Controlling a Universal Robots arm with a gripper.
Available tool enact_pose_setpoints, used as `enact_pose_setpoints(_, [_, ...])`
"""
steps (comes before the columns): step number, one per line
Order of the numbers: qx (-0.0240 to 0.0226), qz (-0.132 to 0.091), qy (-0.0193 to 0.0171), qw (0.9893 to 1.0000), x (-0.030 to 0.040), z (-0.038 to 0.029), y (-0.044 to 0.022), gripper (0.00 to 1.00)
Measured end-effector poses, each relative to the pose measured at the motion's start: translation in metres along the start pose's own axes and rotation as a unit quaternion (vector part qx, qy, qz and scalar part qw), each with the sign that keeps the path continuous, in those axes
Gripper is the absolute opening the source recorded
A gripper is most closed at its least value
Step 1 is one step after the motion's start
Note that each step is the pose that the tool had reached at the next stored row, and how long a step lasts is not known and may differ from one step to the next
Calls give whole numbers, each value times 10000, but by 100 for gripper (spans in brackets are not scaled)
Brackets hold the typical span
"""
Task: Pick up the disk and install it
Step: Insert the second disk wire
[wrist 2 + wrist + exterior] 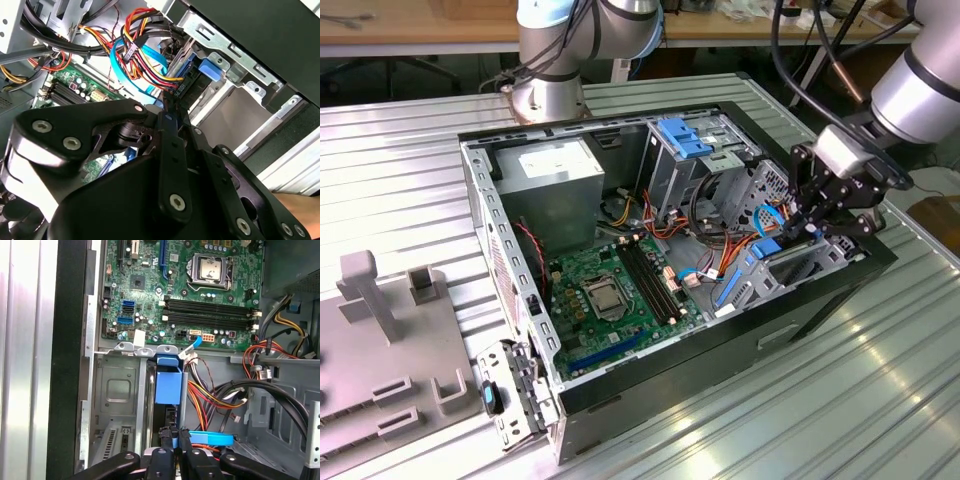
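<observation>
One gripper [817, 222] clamped on disk [167, 385] edge, at 3 o'clock of motherboard [610, 290]; install step, needs straight seating into bay.

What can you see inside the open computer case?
Inside the case: a green motherboard, a grey power supply, coloured cables and blue drive rails by the gripper. The disk's body is hidden in its bay.

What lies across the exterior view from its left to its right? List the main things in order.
Grey plastic fixture → power-supply box → green motherboard → blue latch on the drive cage → gripper, down inside the computer case at its end toward the exterior view's right.
</observation>
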State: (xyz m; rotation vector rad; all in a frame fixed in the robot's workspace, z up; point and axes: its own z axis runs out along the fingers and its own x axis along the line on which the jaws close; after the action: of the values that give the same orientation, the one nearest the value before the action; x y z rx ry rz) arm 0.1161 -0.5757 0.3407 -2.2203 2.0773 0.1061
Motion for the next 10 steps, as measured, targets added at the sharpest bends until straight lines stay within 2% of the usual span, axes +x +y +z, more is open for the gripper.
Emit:
enact_pose_setpoints(8, [2, 0, -3, 10000, 2, 23, 0, 16])
enact_pose_setpoints(9, [7, -2, -6, 10000, 3, 26, 2, 18])
enact_pose_setpoints(10, [8, -2, -5, 10000, 3, 21, 3, 24])
